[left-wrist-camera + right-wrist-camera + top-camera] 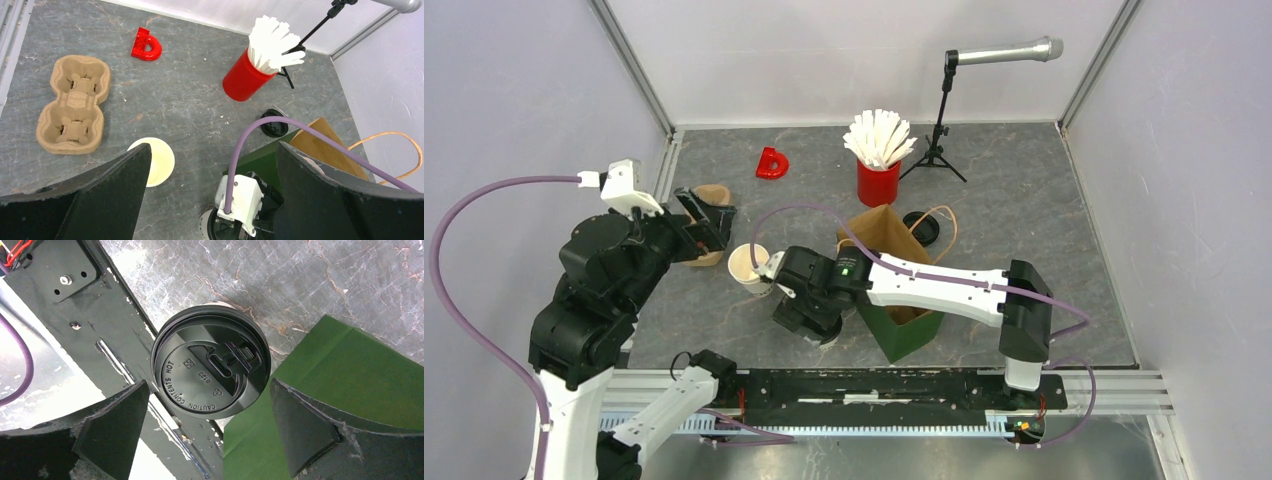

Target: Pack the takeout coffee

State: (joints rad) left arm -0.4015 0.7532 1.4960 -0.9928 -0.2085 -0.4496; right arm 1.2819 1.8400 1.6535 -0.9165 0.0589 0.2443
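Note:
One takeout coffee cup (746,266) stands uncovered on the grey tabletop, its cream inside showing; the left wrist view catches it (159,161) partly behind my left finger. A loose black lid (921,225) lies behind the bag. The other cup wears its black lid (210,367) and stands by the green bag (902,325). My right gripper (208,385) hovers open straight above that lid, touching nothing; from above, the right gripper (809,325) hides most of this cup. My left gripper (707,222) is open and empty, high over the floor between the carrier and the bare cup.
The brown pulp carrier (72,102) lies at the left. A red cup of white sticks (877,170) and a red D-shaped block (772,163) stand at the back, beside a microphone tripod (939,140). The black base rail (100,315) runs close to the lidded cup.

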